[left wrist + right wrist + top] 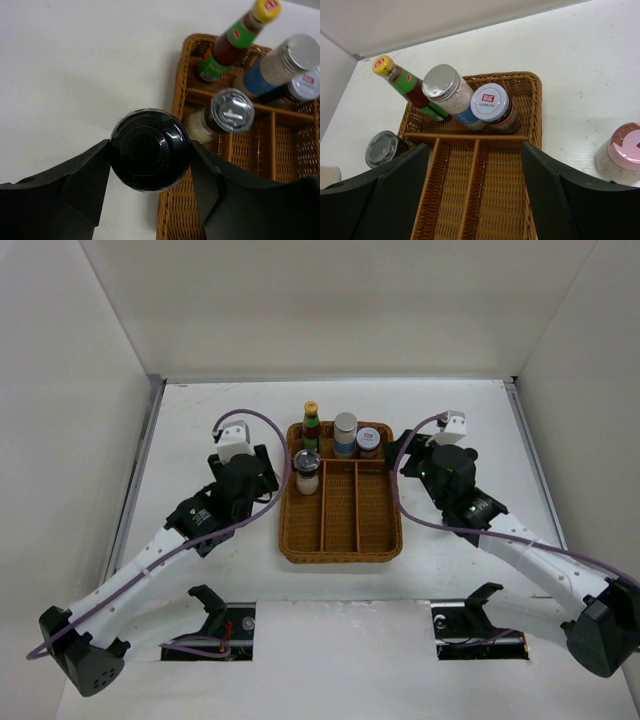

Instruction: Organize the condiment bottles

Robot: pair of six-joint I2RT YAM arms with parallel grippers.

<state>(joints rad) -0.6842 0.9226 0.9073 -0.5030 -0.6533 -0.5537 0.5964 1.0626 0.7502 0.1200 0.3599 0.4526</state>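
The left fingers (85, 185) clamp a black-lidded bottle (150, 156) at the left rim of the tray (175, 225); lowered here, it could catch the rim and topple. The right fingers (395, 195) stand apart over the tray, 1 pink-capped shaker (625, 150) on the bench (580, 60) right of it.

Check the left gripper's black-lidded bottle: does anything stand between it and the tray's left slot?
Only the tray's left rim lies between the black-lidded bottle, held in the left gripper, and that slot. A clear shaker occupies the slot's far end; the nearer part looks free.
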